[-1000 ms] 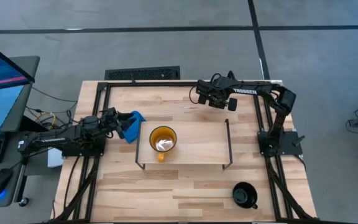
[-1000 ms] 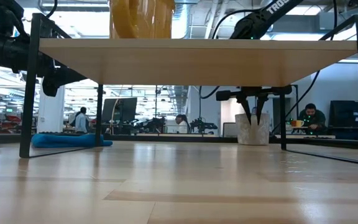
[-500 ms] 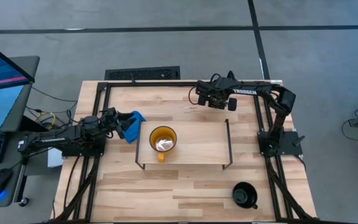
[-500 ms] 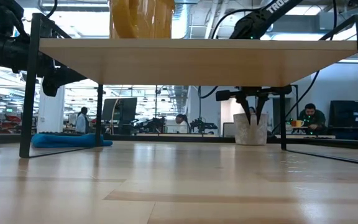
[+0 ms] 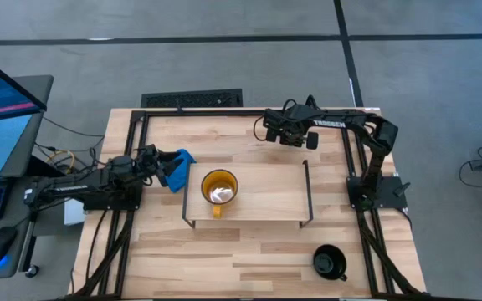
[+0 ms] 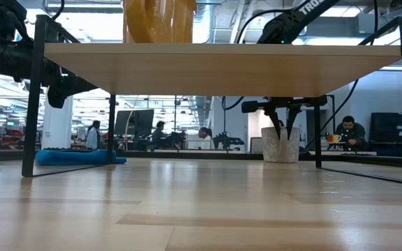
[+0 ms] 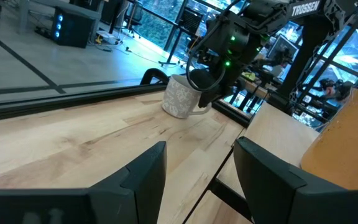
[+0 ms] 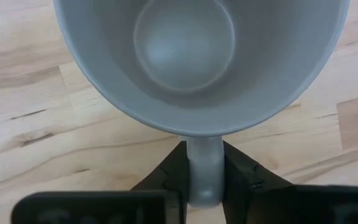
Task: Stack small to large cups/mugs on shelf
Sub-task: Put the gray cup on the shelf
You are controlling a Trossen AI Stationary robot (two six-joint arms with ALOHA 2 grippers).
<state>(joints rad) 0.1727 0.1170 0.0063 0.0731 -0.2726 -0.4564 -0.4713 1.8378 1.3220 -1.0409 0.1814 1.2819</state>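
Two black arms, white TROSSEN lettering on right arm (image 5: 341, 125), blk cables, green LEDs

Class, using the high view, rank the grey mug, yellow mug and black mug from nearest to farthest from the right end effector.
1. Grey mug: its handle sits between the right end effector fingers, at the table's back.
2. Yellow mug: on the shelf, mid-table.
3. Black mug: front right corner.
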